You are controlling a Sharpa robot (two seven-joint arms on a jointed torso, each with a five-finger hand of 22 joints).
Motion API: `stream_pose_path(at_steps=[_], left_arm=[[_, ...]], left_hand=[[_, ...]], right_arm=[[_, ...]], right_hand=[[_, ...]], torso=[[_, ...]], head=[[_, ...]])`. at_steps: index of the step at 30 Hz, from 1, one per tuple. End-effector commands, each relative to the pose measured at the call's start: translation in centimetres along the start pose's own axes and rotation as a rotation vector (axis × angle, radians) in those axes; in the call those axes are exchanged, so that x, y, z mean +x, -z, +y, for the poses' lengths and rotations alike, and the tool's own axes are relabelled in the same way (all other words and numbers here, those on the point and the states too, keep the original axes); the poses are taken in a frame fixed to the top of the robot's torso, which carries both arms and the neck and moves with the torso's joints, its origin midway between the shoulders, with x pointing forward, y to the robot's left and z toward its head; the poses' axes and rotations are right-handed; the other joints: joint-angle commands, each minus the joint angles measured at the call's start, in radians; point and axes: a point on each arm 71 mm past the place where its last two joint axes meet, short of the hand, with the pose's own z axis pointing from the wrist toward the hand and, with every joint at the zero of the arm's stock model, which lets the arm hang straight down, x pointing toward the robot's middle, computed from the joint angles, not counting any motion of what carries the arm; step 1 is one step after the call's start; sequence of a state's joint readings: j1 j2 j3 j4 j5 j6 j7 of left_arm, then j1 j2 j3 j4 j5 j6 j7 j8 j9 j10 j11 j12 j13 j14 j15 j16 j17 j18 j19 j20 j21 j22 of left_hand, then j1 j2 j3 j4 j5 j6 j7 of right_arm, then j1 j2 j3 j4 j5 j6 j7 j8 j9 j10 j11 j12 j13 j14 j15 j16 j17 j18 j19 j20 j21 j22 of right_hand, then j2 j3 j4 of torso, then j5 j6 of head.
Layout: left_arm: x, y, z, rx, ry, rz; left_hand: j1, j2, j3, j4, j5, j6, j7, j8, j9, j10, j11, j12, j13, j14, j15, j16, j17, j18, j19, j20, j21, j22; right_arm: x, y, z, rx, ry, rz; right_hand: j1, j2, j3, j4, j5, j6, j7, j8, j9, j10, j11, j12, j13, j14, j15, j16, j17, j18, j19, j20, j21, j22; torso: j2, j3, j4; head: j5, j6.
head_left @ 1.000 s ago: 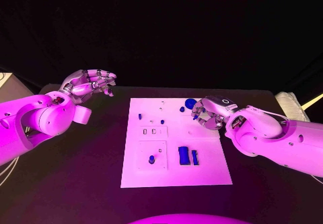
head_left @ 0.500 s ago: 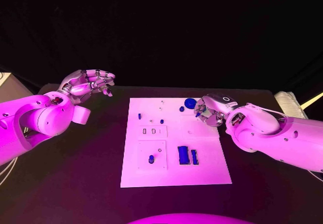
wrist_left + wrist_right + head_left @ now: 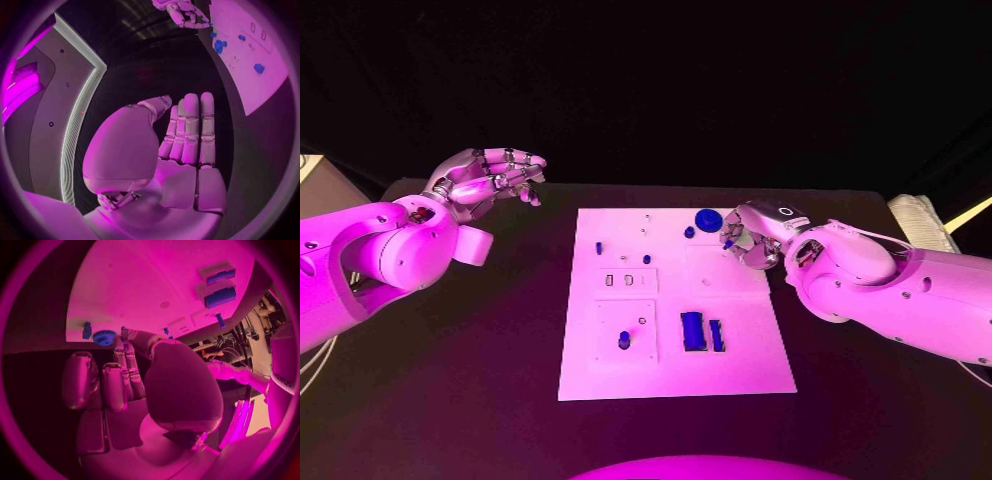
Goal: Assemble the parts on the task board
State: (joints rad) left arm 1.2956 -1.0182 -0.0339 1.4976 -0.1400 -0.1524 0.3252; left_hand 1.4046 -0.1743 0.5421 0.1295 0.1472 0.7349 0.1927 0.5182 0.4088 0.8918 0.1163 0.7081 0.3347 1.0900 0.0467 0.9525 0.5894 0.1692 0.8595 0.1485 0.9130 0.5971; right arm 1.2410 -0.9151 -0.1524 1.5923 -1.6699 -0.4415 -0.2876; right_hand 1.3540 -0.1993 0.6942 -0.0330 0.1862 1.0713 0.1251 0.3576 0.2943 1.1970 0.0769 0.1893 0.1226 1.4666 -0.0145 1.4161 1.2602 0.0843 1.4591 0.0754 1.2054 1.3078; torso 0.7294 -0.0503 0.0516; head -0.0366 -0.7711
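1. The task board lies flat in the middle of the black surface, its long sides running away from the robot.
2. Near the board's far right corner sits a round blue gear-like part, with a smaller blue part just beside it toward the board's middle.
3. Toward the far left edge stand two small blue pegs, one near that edge and one further in.
4. Left of the board's centre, a raised block carries two small slots; what is in them is too small to tell.
5. Below it, toward the near left corner, a square raised plate carries one blue part at its near side.
6. Right of that plate, a wide blue block and a narrower blue bar stand side by side, close but apart.
7. The right robot hand hovers over the board's far right edge, just beside the gear-like part; a small blue part shows at its fingertips, apparently pinched, fingers curled downward.
8. The left robot hand is raised off the board beyond the far left corner, holding nothing, fingers loosely extended together.
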Motion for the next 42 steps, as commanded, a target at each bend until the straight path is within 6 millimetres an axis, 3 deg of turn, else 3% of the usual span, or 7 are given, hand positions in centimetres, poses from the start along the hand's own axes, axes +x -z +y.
stream_pose_path(at_steps=[1, 14, 42], left_arm=[[0.2, 0.0, -0.1, 0.005, 0.009, 0.011], [0.1, 0.0, 0.0, 0.003, 0.009, 0.012], [0.1, 0.0, 0.0, -0.004, 0.009, 0.016]], left_hand=[[-0.007, -0.001, -0.004, -0.001, -0.004, -0.001, 0.008, -0.003, -0.001, 0.003, 0.003, 0.000, -0.001, 0.005, 0.002, 0.004, -0.002, 0.014, 0.007, 0.002, -0.007, -0.001], [-0.007, -0.001, -0.004, -0.002, -0.004, -0.002, 0.008, -0.004, -0.002, 0.002, 0.004, 0.000, -0.002, 0.005, 0.002, 0.005, -0.002, 0.014, 0.007, 0.002, -0.007, -0.001], [-0.007, -0.001, -0.004, -0.004, -0.003, -0.004, 0.009, -0.005, -0.005, 0.000, 0.004, -0.001, -0.004, 0.005, 0.002, 0.005, -0.003, 0.014, 0.008, 0.002, -0.008, -0.002]], right_arm=[[0.3, 0.0, 0.0, -0.003, 0.020, 0.018], [1.1, -0.2, 0.2, -0.003, 0.019, 0.036], [1.4, -0.3, 0.1, 0.007, 0.027, 0.040]], right_hand=[[-0.008, 0.005, 0.007, -0.001, 0.003, 0.007, -0.002, 0.004, 0.001, 0.024, -0.020, 0.002, 0.001, 0.043, -0.009, 0.003, 0.001, -0.015, 0.008, 0.000, 0.002, 0.105], [-0.008, 0.005, 0.007, -0.001, 0.003, 0.007, -0.002, 0.004, 0.001, 0.024, -0.020, 0.002, 0.001, 0.043, -0.009, 0.003, 0.001, -0.015, 0.008, 0.000, 0.002, 0.105], [-0.009, 0.005, 0.008, -0.002, 0.002, 0.007, -0.002, 0.004, 0.002, 0.025, -0.021, 0.001, 0.001, 0.043, -0.009, 0.003, 0.001, -0.015, 0.008, 0.000, 0.003, 0.105]], torso=[[0.000, 0.0000, -0.0006], [-0.001, -0.0017, 0.0009], [-0.001, -0.0006, -0.0001]], head=[[0.000, 0.000], [0.002, -0.005], [0.005, -0.006]])
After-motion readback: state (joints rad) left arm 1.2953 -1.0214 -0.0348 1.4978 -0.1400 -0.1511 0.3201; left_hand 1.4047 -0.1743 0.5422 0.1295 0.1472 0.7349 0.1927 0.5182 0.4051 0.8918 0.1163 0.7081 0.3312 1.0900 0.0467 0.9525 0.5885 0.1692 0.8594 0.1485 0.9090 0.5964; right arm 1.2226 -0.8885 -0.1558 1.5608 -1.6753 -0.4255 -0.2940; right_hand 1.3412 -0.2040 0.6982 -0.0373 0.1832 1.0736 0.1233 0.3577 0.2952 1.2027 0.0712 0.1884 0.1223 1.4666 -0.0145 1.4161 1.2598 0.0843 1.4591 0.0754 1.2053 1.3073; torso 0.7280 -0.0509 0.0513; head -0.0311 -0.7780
